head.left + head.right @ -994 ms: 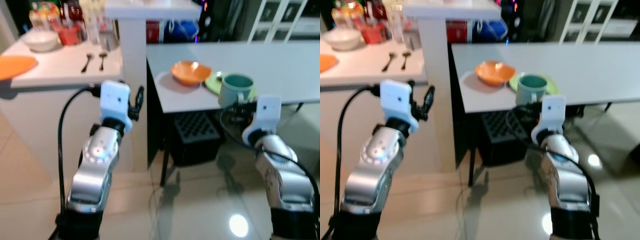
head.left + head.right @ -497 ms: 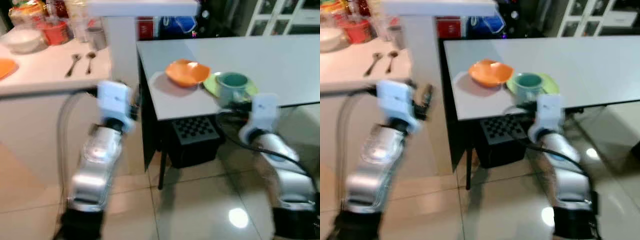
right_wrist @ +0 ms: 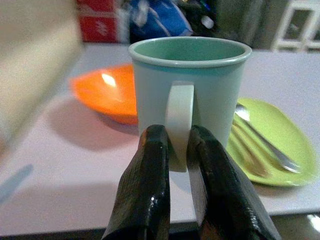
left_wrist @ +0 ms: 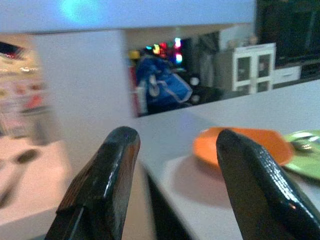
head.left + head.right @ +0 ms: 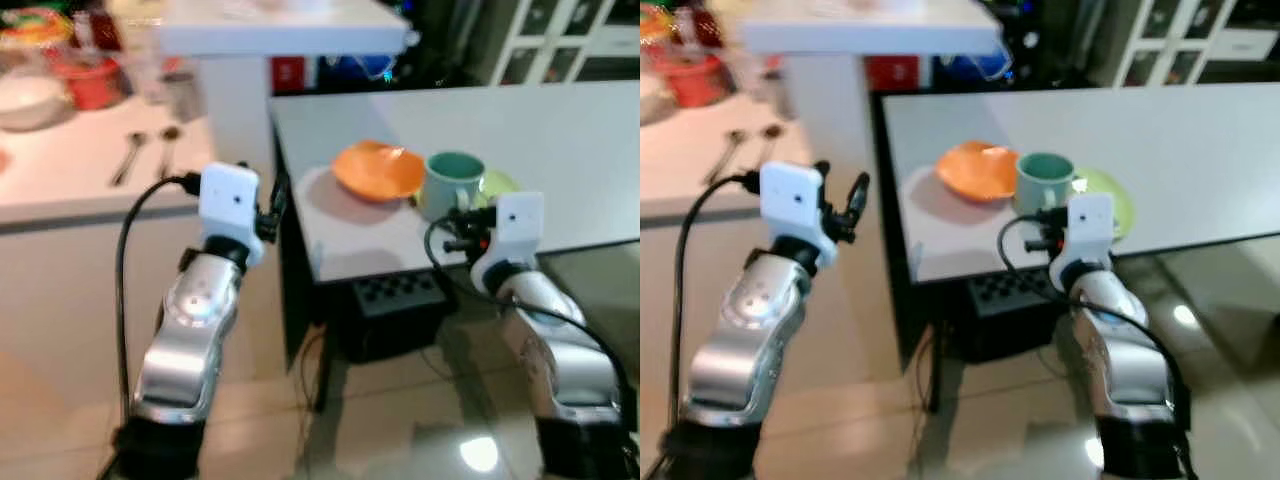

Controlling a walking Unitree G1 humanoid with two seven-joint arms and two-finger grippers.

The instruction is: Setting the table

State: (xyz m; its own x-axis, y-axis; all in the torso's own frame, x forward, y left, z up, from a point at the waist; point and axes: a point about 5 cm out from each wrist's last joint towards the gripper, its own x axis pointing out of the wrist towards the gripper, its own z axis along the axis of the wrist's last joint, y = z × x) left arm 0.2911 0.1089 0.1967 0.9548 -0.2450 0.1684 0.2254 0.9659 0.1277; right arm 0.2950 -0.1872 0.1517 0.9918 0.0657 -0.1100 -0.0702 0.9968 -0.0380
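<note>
Right pincer [image 3: 177, 165] clenched on mug [image 3: 190, 85] handle, mug upright over bench [image 5: 560, 130] edge, between orange bowl [image 5: 378, 170] and green plate [image 5: 1102, 200]. Left pincer [image 4: 172, 185] released, idle.

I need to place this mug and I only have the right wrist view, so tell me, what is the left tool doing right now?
Observer: The left tool is raised near the table corner, its fingers apart and holding nothing.
Operator: Okay, and where does my mug sit relative to the table edge?
Observer: The green mug, pinched by its handle in the right tool, is over the table's near edge, between the orange bowl and the green plate.
Operator: Anything else left to bring over?
Observer: Two utensils lie on the white counter to the left, near a white bowl.
</note>
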